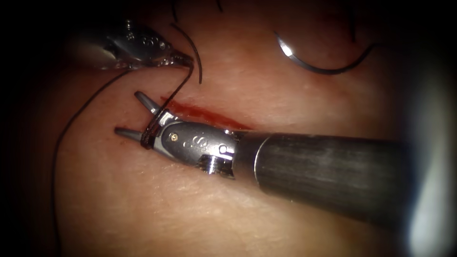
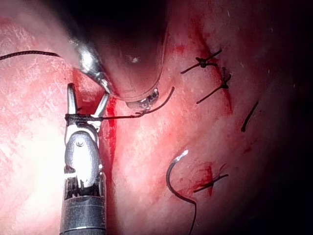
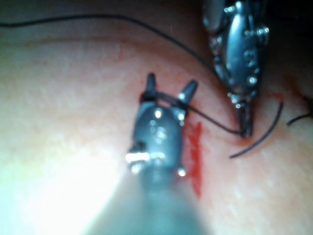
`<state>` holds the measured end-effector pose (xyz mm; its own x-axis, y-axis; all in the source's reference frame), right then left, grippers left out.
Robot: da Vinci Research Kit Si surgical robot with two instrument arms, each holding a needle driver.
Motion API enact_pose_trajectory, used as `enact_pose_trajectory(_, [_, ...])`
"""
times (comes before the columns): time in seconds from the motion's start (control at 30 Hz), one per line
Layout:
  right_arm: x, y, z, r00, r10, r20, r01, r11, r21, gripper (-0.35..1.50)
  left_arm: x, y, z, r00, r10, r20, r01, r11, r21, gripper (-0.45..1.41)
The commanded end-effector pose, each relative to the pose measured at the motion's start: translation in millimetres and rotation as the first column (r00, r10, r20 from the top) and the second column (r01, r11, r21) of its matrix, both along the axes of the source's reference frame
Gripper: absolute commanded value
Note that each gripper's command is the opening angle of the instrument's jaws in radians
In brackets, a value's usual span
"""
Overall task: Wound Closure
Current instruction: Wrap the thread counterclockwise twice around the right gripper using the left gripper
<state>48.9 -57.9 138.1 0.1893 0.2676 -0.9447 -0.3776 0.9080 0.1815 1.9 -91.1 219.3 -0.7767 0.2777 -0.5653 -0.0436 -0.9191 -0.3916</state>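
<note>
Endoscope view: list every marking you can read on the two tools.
"S", doubtful: engraved on the right tool, open jaws looped with thread.
Left tool, shut on thread: engraved marks too blurred to read.
Needle, free on the tissue right of the cut: no text.

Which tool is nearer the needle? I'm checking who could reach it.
Hard to call; perhaps left. The needle lies free on the tissue. Left tool holds thread; right tool, open and thread-wrapped, points away.
</note>
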Motion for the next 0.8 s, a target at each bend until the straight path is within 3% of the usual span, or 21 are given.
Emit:
enact_pose_trajectory(0.03, [0.5, 0.0, 0.2, 1.0, 0.008, -0.003, -0.008, 1.0, -0.006, 1.2, -0.4, -0.8, 0.9, 1.0, 0.011, 0.003, -0.011, 1.0, -0.001, -0.45])
enact_pose_trajectory(0.3, [-0.1, 0.6, -0.4, 0.999, 0.042, -0.008, -0.042, 0.999, -0.033, 1.2, 0.7, -3.0, 2.0, 0.999, 0.036, 0.034, -0.037, 0.999, 0.01, -0.45])
enact_pose_trajectory(0.8, [-2.3, 1.6, -0.1, 0.992, 0.126, 0.025, -0.125, 0.991, -0.041, 1.18, 3.8, -7.2, 0.0, 0.998, 0.023, 0.057, -0.023, 1.0, -0.001, -0.45])
